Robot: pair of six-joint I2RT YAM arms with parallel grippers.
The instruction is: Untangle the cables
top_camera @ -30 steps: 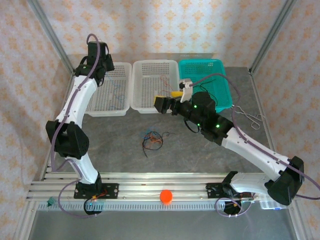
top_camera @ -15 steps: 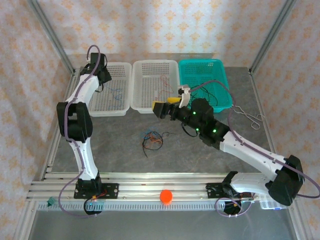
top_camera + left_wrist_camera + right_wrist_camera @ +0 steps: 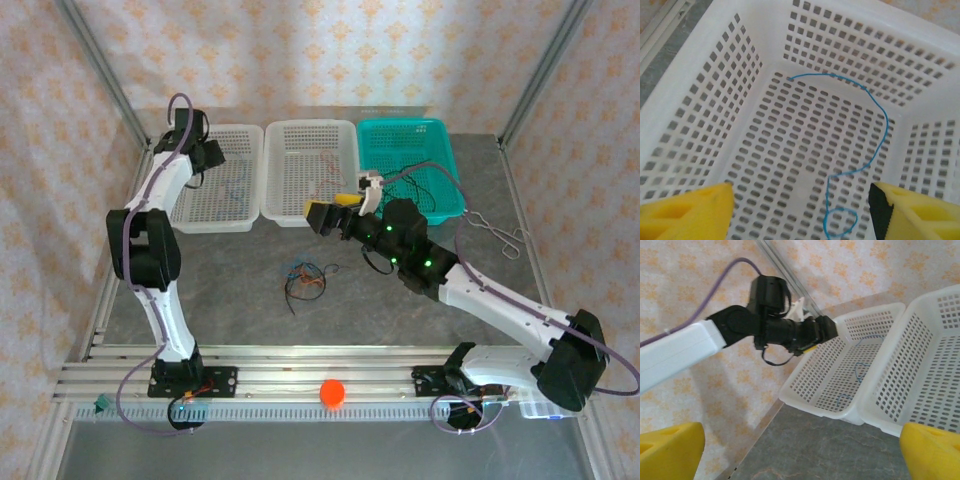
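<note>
1. Top external view: the left tool [image 3: 208,156] hangs over the left white basket [image 3: 215,222], at its far left corner.
2. Left wrist view: this tool's jaws stand spread, with yellow pads [image 3: 685,212] at both lower corners and nothing between them.
3. A blue cable [image 3: 886,120] lies on the basket floor directly beneath that tool. It runs from the far wall in a curve and ends in a small loop between the two pads.
4. Right wrist view: the left tool [image 3: 826,328] points down into the same basket, and thin blue cable strands lie on the mesh floor below and ahead of its tip.
5. Top external view: the right tool [image 3: 326,214] sits just at the near rim of the middle white basket [image 3: 300,138], its tip pointing left.
6. Right wrist view: the right tool [image 3: 800,455] is spread wide, one yellow pad at each lower corner, gripping nothing.
7. A tangle of cables [image 3: 303,279], black with red and blue strands, lies on the grey tabletop [image 3: 230,290]. It is on the base side of the right tool, slightly to its left and apart from it.
8. A teal basket [image 3: 400,125] stands to the right of and beyond the right tool, touching the middle basket.
9. Silver forceps [image 3: 497,236] lie on the tabletop further right, beyond the teal basket's outer wall.
</note>
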